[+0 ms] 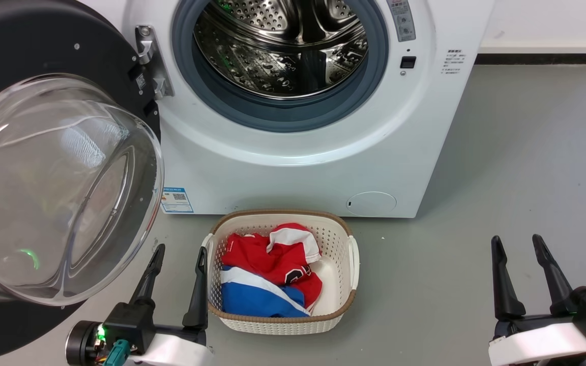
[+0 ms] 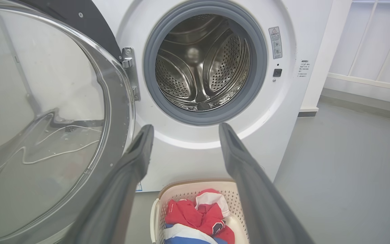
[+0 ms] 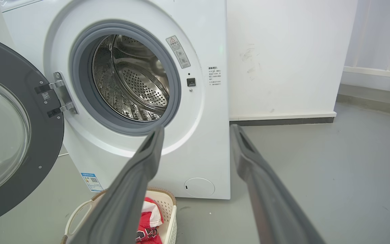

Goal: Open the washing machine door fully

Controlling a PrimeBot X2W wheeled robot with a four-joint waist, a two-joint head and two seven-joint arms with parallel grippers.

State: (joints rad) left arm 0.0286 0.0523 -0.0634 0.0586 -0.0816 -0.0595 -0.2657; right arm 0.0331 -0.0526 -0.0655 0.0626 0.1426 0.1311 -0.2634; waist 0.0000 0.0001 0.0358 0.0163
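The white washing machine (image 1: 323, 152) stands ahead with its steel drum (image 1: 283, 46) exposed. Its round black door (image 1: 44, 46) with a bulging clear glass bowl (image 1: 54, 193) is swung out wide to the left on a metal hinge (image 1: 150, 61). The same door (image 2: 46, 118) fills the left of the left wrist view, and the door (image 3: 5, 135) stands at the left edge of the right wrist view. My left gripper (image 1: 178, 251) is open at the lower left, just right of the bowl and apart from it. My right gripper (image 1: 519, 241) is open at the lower right over bare floor.
A cream basket (image 1: 346, 239) with red, white and blue clothes (image 1: 272, 274) sits on the grey floor in front of the machine, right beside my left gripper. A white wall with a dark skirting (image 1: 547, 58) runs behind at the right.
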